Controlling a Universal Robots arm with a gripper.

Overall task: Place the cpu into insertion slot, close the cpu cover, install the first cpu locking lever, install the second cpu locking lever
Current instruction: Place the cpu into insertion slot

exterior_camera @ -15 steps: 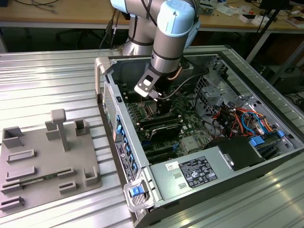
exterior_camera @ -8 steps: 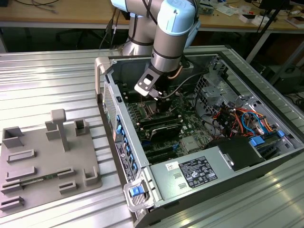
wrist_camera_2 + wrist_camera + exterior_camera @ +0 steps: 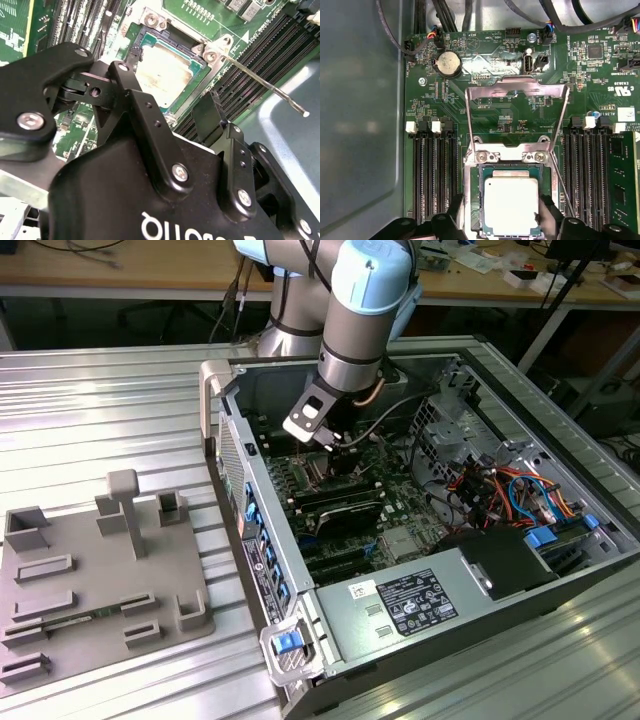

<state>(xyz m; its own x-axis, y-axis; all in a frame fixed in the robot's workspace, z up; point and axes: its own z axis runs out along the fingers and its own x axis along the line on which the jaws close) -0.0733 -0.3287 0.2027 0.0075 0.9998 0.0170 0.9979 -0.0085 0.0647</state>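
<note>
Inside insertion slot [image 3: 481, 200], cpu [image 3: 511, 205] seated (cover [image 3: 517, 88] raised), claw [image 3: 497, 221] spread

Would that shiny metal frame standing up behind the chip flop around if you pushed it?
Probably not floppy: the cpu cover looks like thin stiff metal. It's hinged beside the cpu, so it would likely swing down rather than slide.
</note>
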